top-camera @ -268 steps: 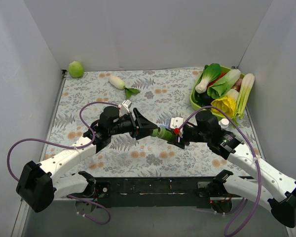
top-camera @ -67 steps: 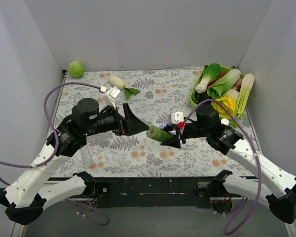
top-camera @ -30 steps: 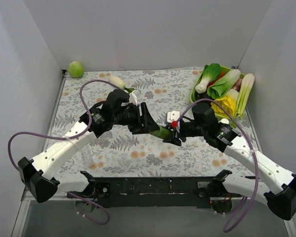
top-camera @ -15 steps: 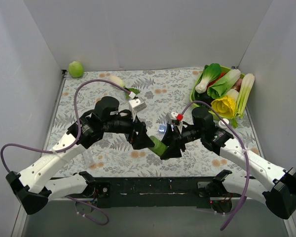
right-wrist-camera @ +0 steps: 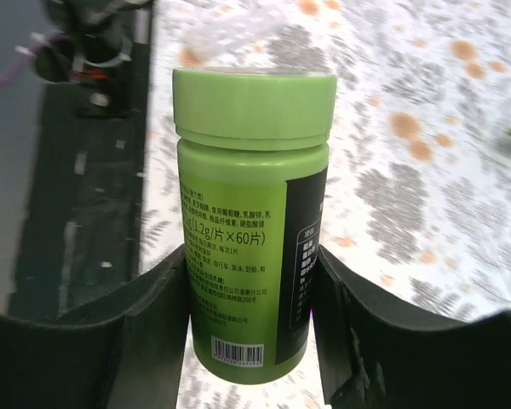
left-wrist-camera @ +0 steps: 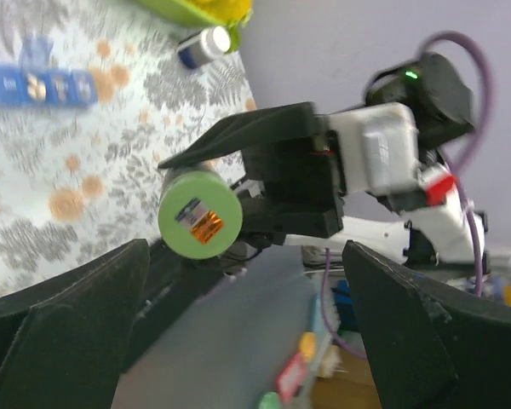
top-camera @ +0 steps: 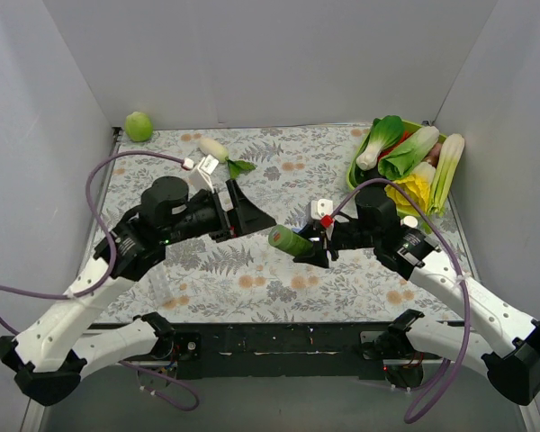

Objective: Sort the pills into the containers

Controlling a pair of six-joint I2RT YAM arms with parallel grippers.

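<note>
The green bottle (top-camera: 290, 240) is held above the middle of the tabletop (top-camera: 162, 166), lying nearly level, its body clamped between the fingers of the right end effector (right-wrist-camera: 251, 256). The cap (right-wrist-camera: 254, 95) is seen to be on, and it is pointed at the left end effector (top-camera: 259, 219), whose jaws are spread wide with nothing between them, just short of the cap.

The step in hand is judged to be the uncapping. For a clean twist, the left jaws should be centred on the cap's axis and closed on the cap alone, not on the body. The right grip should be kept firm so the body is not turned along. The mouth is best tipped upward before the cap is drawn off, or pills could be spilled.

The containers (left-wrist-camera: 38, 85), a blue strip of joined compartments, are seen from the left wrist lying flat on the tabletop, near its middle; from overhead they are not made out.

On the label (right-wrist-camera: 238, 256) Chinese print is seen, with what looks like "1.2g/片×60片", and a barcode (right-wrist-camera: 237, 352) below it. An orange sticker (left-wrist-camera: 203, 221) is carried on the cap; its print cannot be read.
</note>
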